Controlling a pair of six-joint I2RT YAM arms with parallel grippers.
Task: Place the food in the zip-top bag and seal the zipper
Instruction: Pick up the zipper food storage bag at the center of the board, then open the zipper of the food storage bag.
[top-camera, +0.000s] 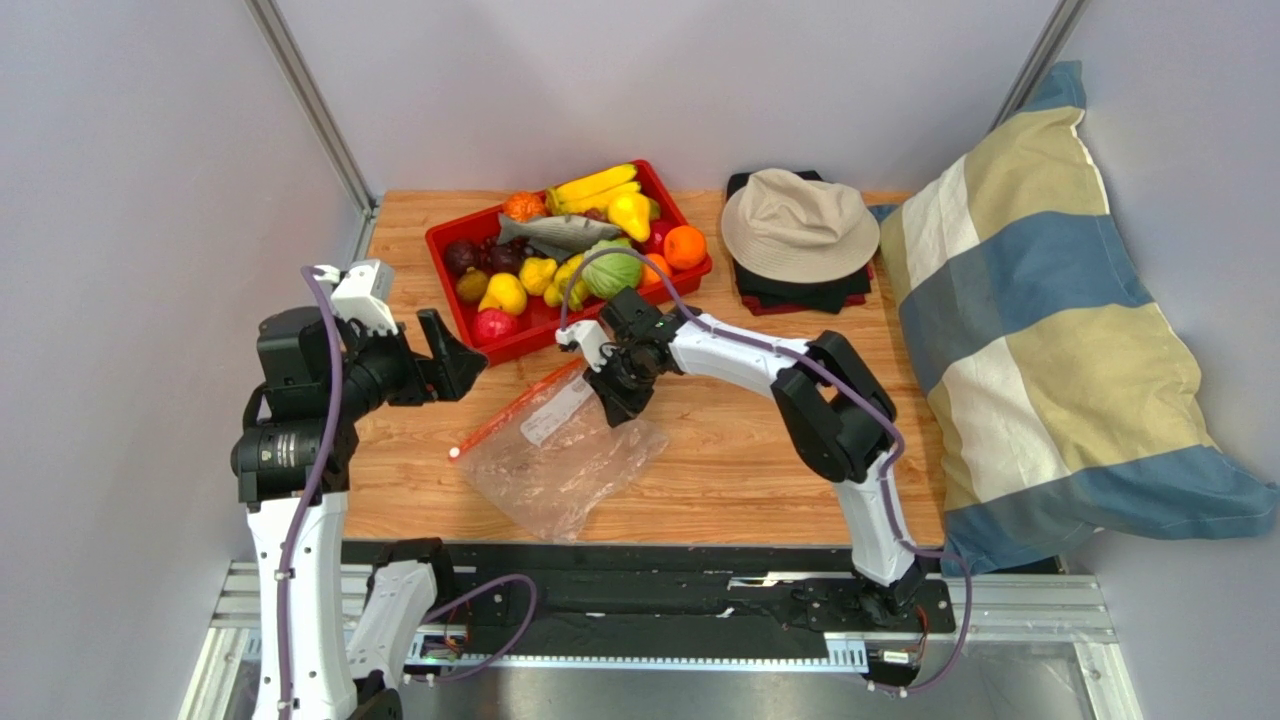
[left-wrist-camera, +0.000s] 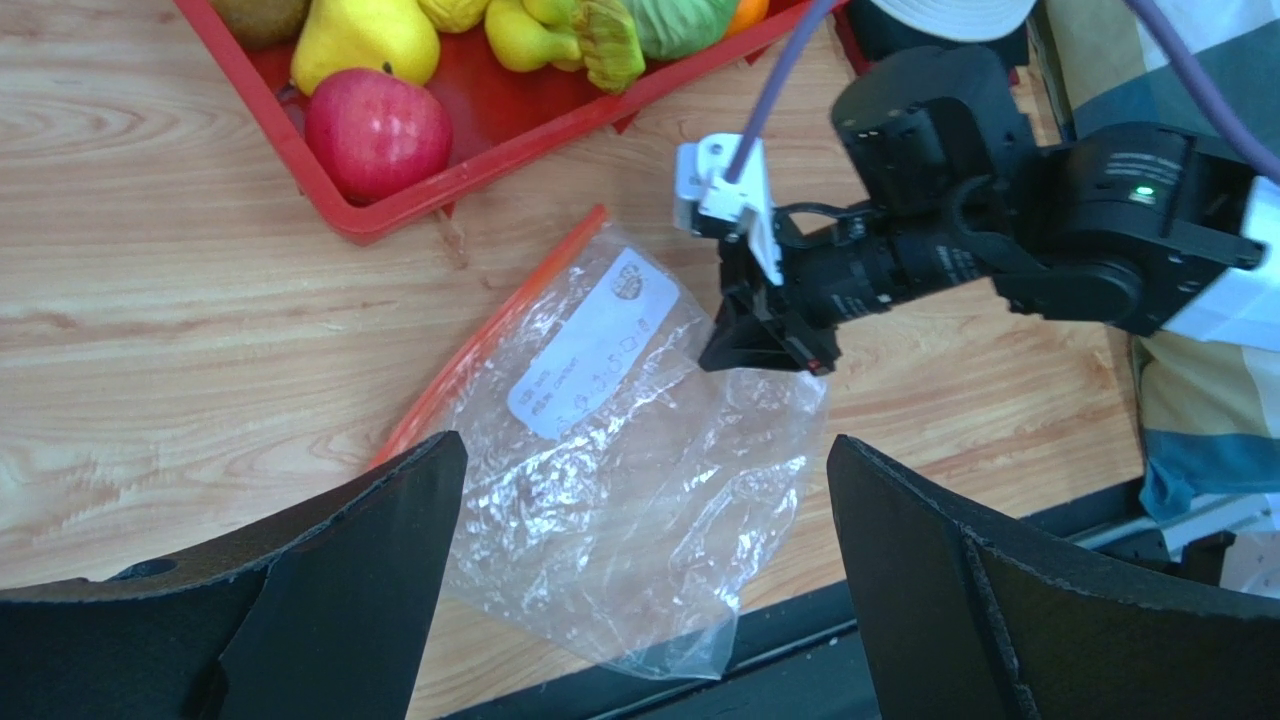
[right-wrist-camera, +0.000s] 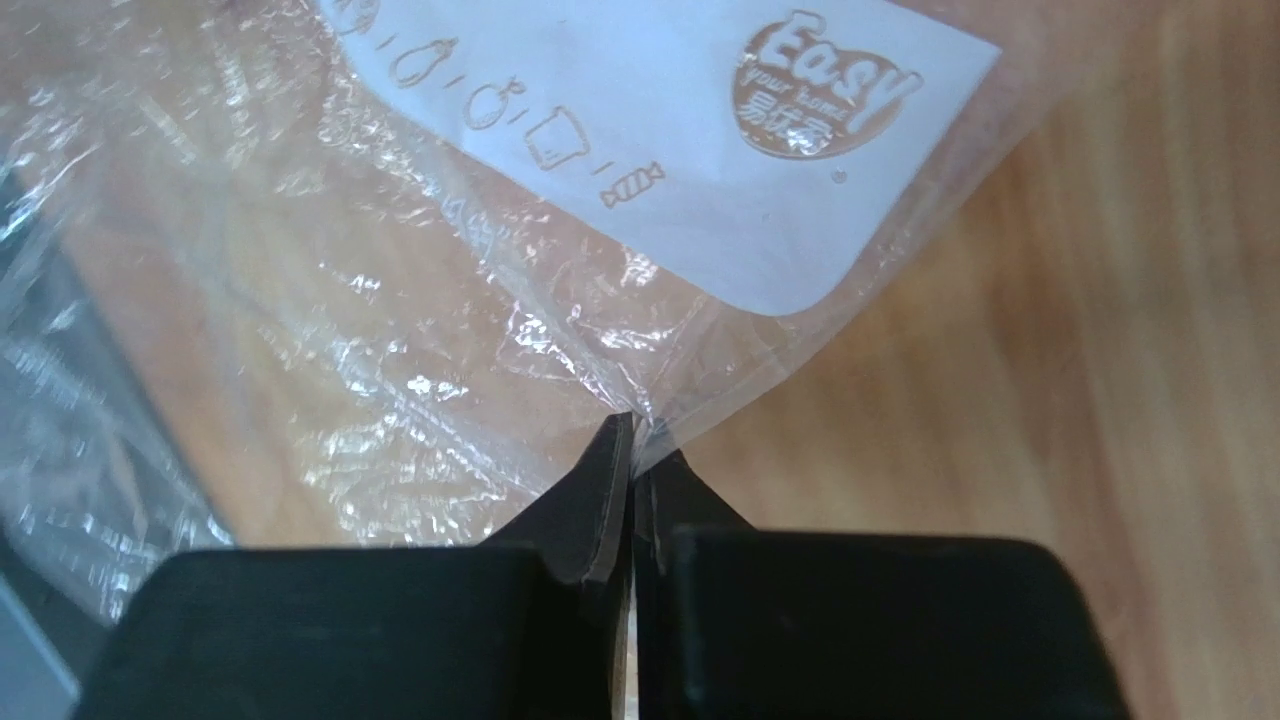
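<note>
1. Wooden tabletop (top-camera: 721, 480), centre frame: the clear zip-top bag (top-camera: 564, 465) lies flat and empty, its orange zipper (top-camera: 511, 413) toward the left.
2. Right end effector (right-wrist-camera: 631, 450), pressed together, pinches the bag's edge; left end effector (left-wrist-camera: 639, 600) hangs spread.
3. All food (top-camera: 613, 270) sits in the red tray (left-wrist-camera: 511, 113), upper centre; filling and sealing remain.

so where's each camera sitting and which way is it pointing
top external: above and behind the arms, looking down on the table; both arms show.
left wrist: on the left arm, facing the zip-top bag and red tray; left gripper open at the bottom.
right wrist: close over the bag's edge; right gripper shut on it.
shared: all three show the bag.
</note>
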